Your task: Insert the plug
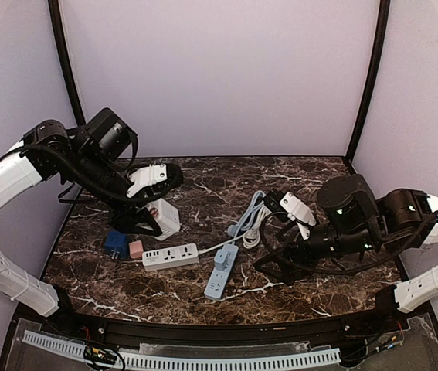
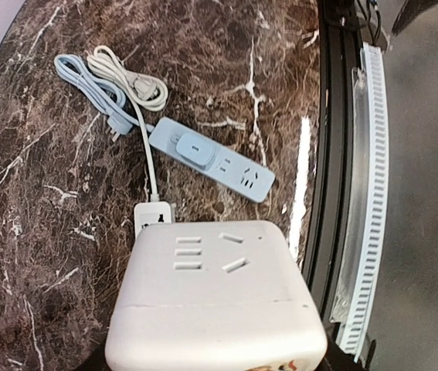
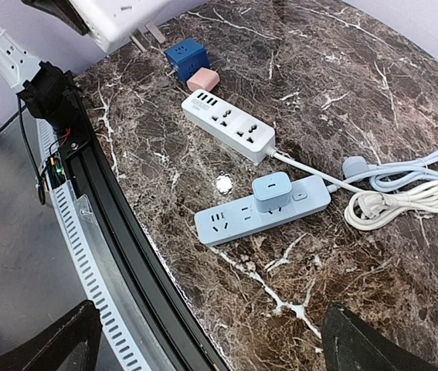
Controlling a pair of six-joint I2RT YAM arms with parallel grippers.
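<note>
- Roughly half done, by judgement: white adapter cube point(image 2: 215, 294) already off the table point(image 1: 319, 174), clamped between the half-closed fingers of the left gripper point(image 1: 151, 219), up in the air over the left side, near the blue cube point(image 3: 181, 56) and the pink cube point(image 3: 202, 79).
- Not yet inserted: flat metal prongs point(image 3: 154, 32) bare, well apart from any socket.
- Left to do, probably: carrying over to the white power strip point(image 3: 230, 127), lining up the prongs with a free socket, pressing down. Exact target socket not possible to tell.
- Right gripper point(image 3: 211, 344): fingers spread wide, holding nothing, hovering near the blue power strip point(image 3: 226, 220).
- On that blue strip, a light-blue adapter point(image 3: 271, 192) seated already.
- Adapter cube: smooth matt plastic, boxy with rounded corners, slot holes on the upper face.
- Table: glossy dark marble pattern with white veins.
- Cables point(image 3: 396, 197): soft, rubbery, folded in loose loops, one white and one pale blue.
</note>
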